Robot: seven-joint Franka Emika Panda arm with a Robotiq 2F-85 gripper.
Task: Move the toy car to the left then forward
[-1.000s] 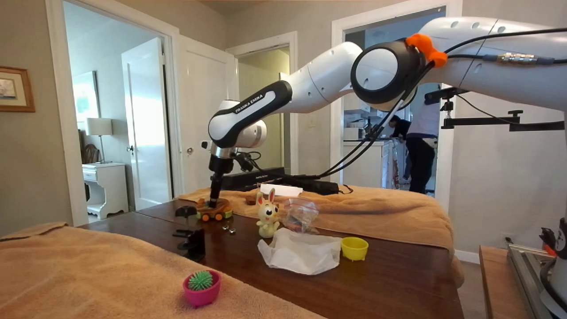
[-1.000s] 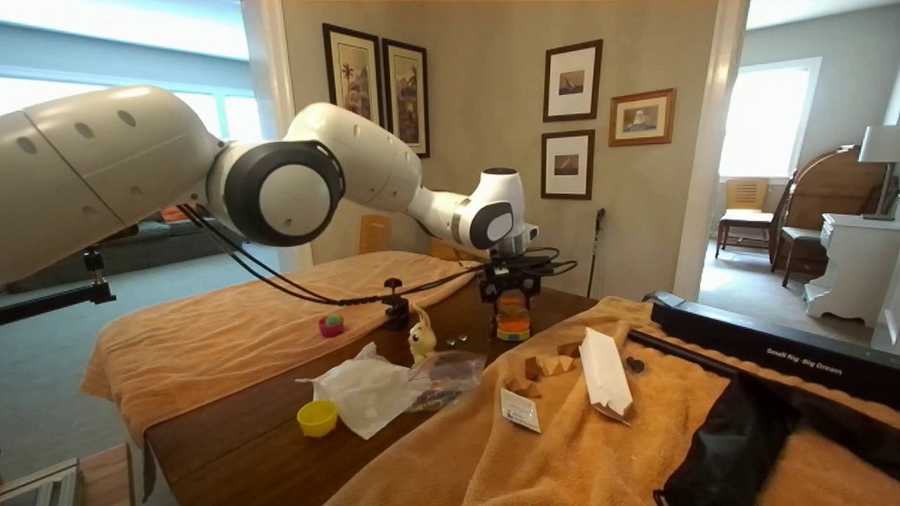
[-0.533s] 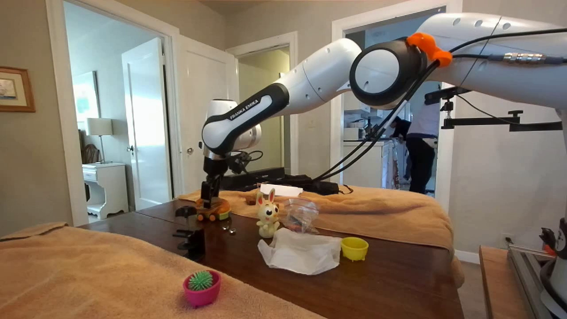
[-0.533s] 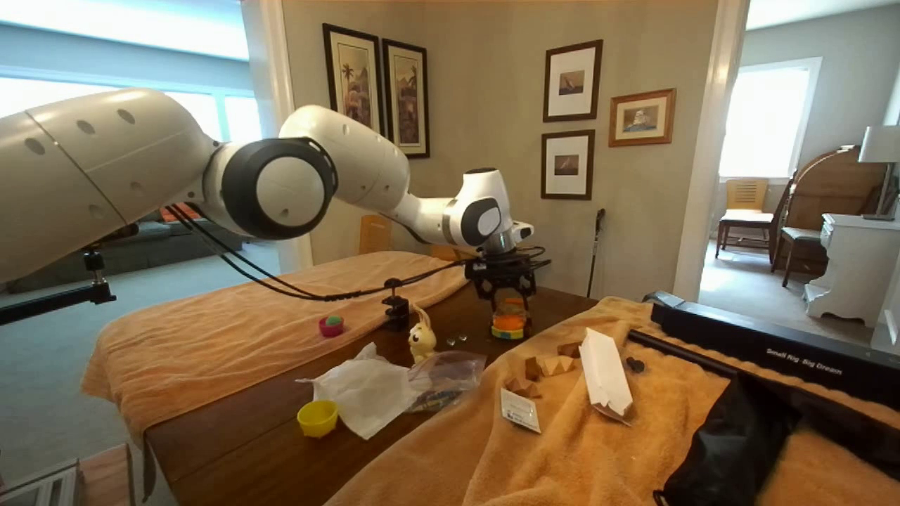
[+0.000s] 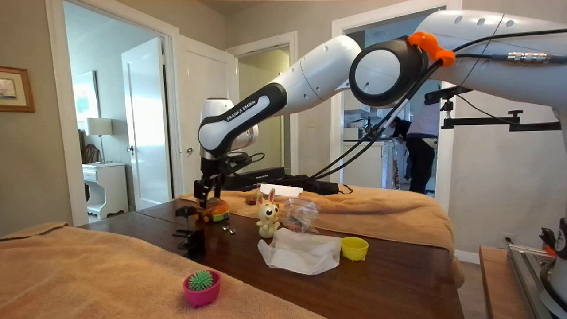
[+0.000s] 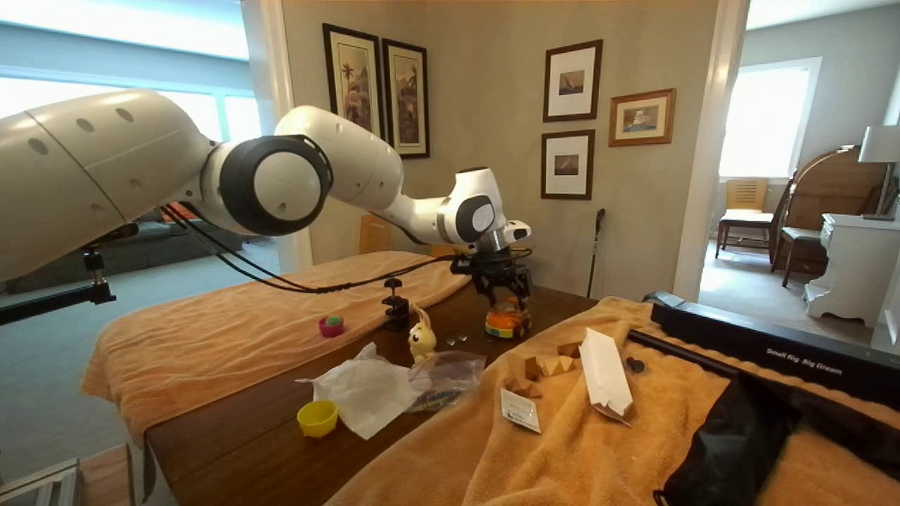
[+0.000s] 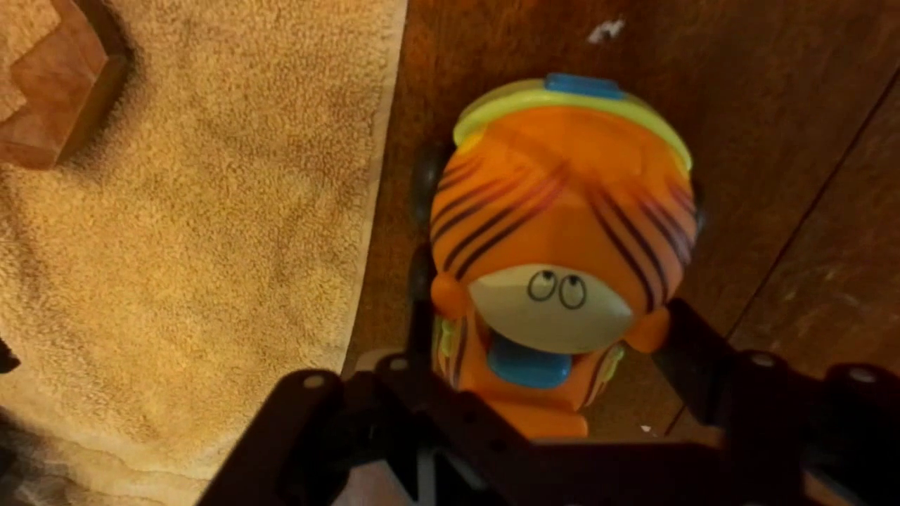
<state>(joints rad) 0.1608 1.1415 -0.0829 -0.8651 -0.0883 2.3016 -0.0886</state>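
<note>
One gripper (image 7: 550, 309) is inspected: it is clenched on the toy car (image 7: 569, 204), its two fingers (image 7: 692, 358) bearing on the car's two sides. The car, count one, sits upright on the dark wooden table (image 5: 376, 279), toward the corner where the end away from the arm's base (image 5: 557, 283) meets the box-side towel (image 5: 390, 208). Two drawn eyes and two blue parts are recorded on it in the wrist view.

Towels number two, one along each long edge. Beside the clamp-side towel (image 5: 88, 274) stands one black clamp (image 5: 193, 245); on that towel is one pink bowl (image 5: 195, 296) holding one green spiky ball (image 5: 200, 280).

Between the long edges: one rabbit figure (image 5: 268, 215), upright; one clear bag (image 5: 300, 215); one crumpled white sheet (image 5: 305, 252); two small shiny pieces (image 5: 232, 231), lying between rabbit and car. One yellow bowl (image 5: 354, 249) stands just beside the sheet, nearer the base end.

On the box-side towel, in an exterior view: one long black box (image 6: 808, 358), one black pouch (image 6: 731, 436), one white carton (image 6: 605, 376), one printed card (image 6: 520, 410) and one small dark item (image 6: 635, 364). Brown pieces (image 6: 557, 364) on the same towel are several, some overlapping; their exact count cannot be established.
</note>
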